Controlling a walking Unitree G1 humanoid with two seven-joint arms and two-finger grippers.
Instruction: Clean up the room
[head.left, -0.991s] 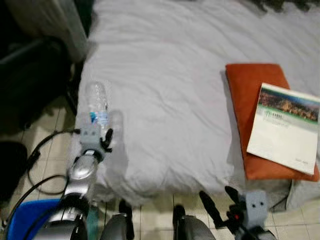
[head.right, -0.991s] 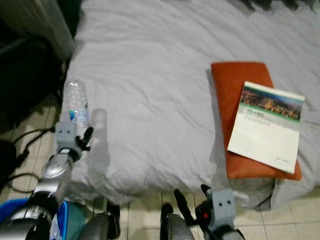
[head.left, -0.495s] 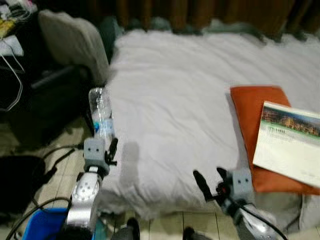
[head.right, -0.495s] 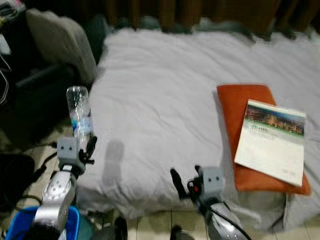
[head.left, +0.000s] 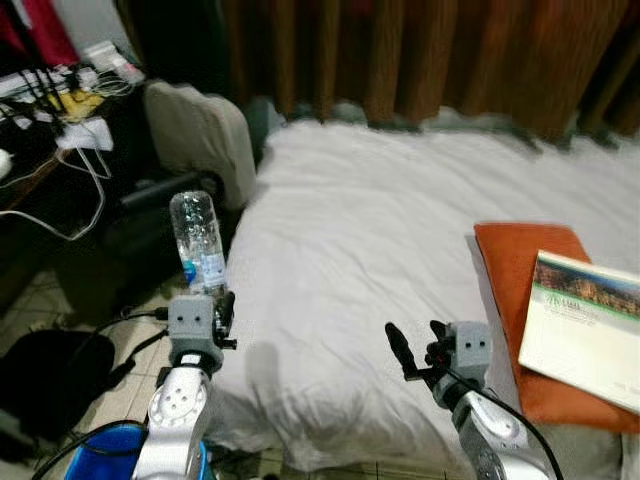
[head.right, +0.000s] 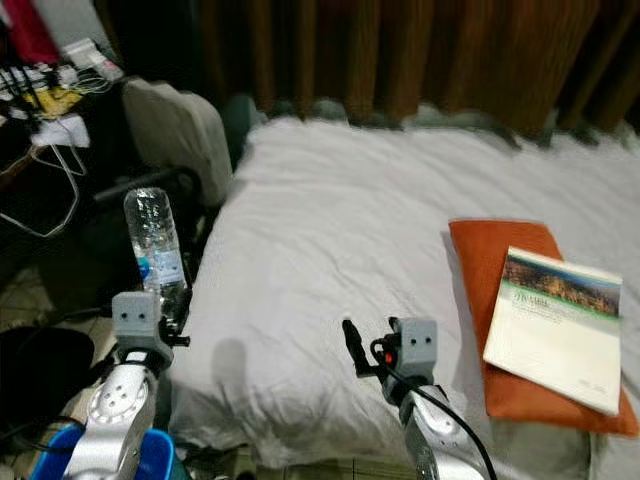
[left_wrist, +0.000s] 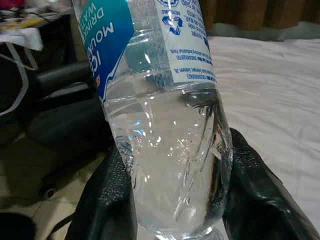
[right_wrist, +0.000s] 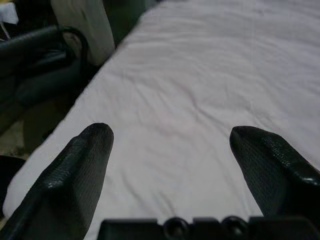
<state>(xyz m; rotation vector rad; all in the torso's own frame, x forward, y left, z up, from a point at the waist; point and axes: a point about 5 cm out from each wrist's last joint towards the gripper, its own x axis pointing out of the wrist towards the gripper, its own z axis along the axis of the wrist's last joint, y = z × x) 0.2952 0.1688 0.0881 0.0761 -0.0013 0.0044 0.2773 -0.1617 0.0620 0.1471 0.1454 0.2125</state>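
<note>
Clear plastic, with a blue-and-white label, makes up the water bottle (head.left: 197, 240) that is held tipped over by the left gripper (head.left: 212, 305), whose two black fingers (left_wrist: 107, 200) are closed against the bottle's neck end on either side. The bottle is carried off the left edge of the white-sheeted bed (head.left: 380, 260), above the tiled floor (head.left: 130, 375) beside it. The right gripper (head.left: 415, 345) is held over the near part of the bed, its black fingers (right_wrist: 82, 165) spread wide apart with nothing between them but the sheet below. On the right side of the bed an orange rectangular cushion (head.left: 505, 270) is laid flat, and a white booklet with a green-banded photo cover (head.left: 585, 325) is rested on top of it. Against the bed's left edge a grey padded chair (head.left: 195, 135) is seen, and beyond the bed's far end brown curtains (head.left: 400, 60) are hung. Near the bed's front left corner, on the floor, a blue bin (head.left: 100, 455) is partly seen.
</note>
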